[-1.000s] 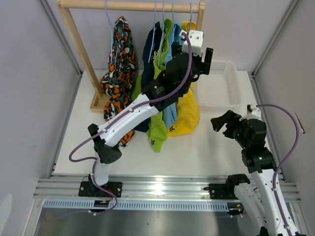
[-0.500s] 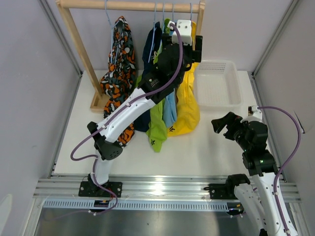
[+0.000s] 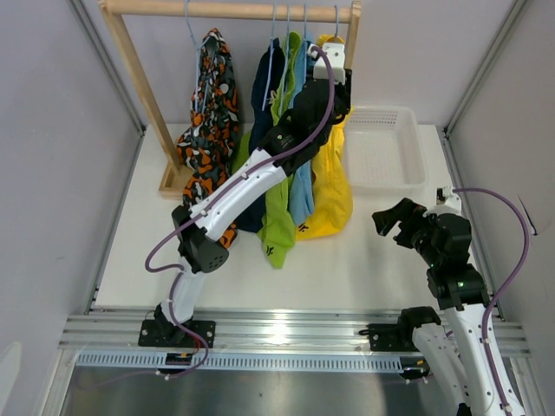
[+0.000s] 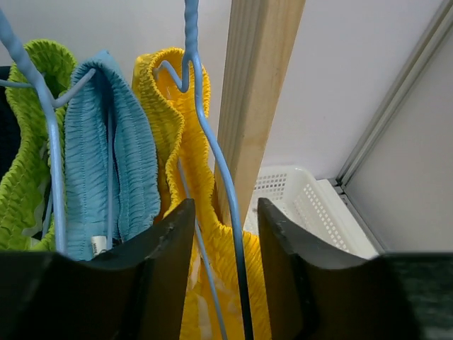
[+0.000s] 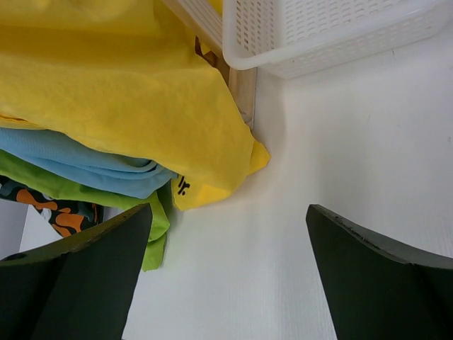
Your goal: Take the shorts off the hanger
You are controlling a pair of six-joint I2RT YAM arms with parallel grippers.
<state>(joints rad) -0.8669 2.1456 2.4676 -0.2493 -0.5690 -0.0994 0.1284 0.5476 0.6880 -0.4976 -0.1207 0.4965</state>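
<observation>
Several shorts hang on blue wire hangers from a wooden rail [image 3: 225,9]: patterned [image 3: 212,95], navy [image 3: 264,82], lime green [image 4: 28,142], light blue [image 4: 106,163] and yellow [image 4: 166,120]. My left gripper [image 4: 225,207] is raised at the rail's right end [image 3: 334,82]. Its jaws stand open around the near wire of the yellow shorts' hanger [image 4: 212,156], with gaps showing on both sides. My right gripper [image 5: 228,212] hovers wide open and empty over the table near the yellow shorts' hem [image 5: 212,184], low at the right [image 3: 390,221].
The rack's wooden post [image 4: 255,92] stands just behind the yellow shorts, close to my left fingers. A white perforated basket [image 3: 422,152] sits on the table to the right of the rack. Grey walls and metal frame bars enclose the table.
My left gripper has swung left from beside the post onto the yellow shorts' hanger, and its jaws have narrowed. The right arm has barely moved.
</observation>
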